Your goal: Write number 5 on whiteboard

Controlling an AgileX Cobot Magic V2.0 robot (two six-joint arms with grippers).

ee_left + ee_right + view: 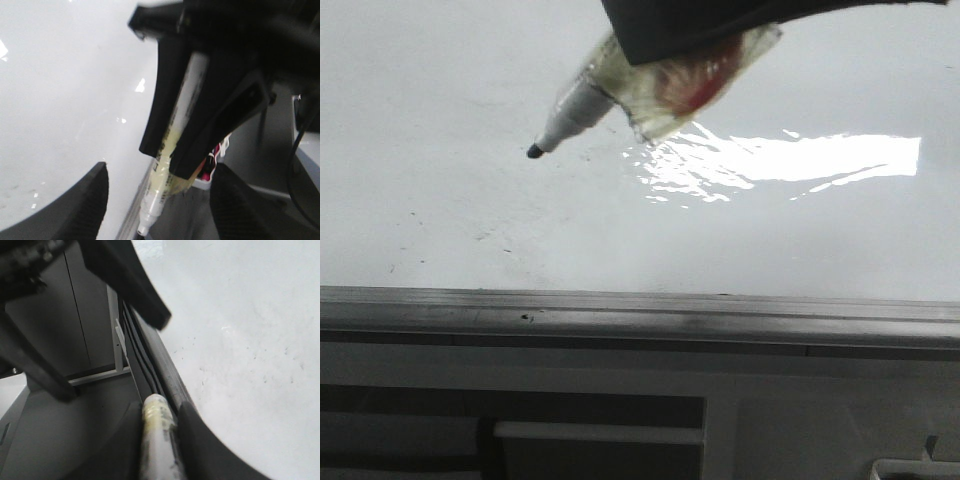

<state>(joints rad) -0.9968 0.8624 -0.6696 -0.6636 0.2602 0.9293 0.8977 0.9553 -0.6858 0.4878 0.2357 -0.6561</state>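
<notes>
Closest in is the grey metal edge strip (640,312), and the whiteboard (440,90) spreads out flat behind it with a few dark scuff specks (485,236). Further back the marker (570,110), wrapped in clear tape, is pinched tight in the right claw (160,425), dark tip (534,151) angled down at the board, can't tell if it's touching. The left claw (160,200) hangs wide, holding nothing. Glare patch (800,158) beyond.

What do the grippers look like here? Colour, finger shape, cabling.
Left gripper: matte black, slim angular fingers, smooth. Right gripper: black, flat angular fingers, straight edges. A thin black cable shows in the left wrist view. No markings visible.
</notes>
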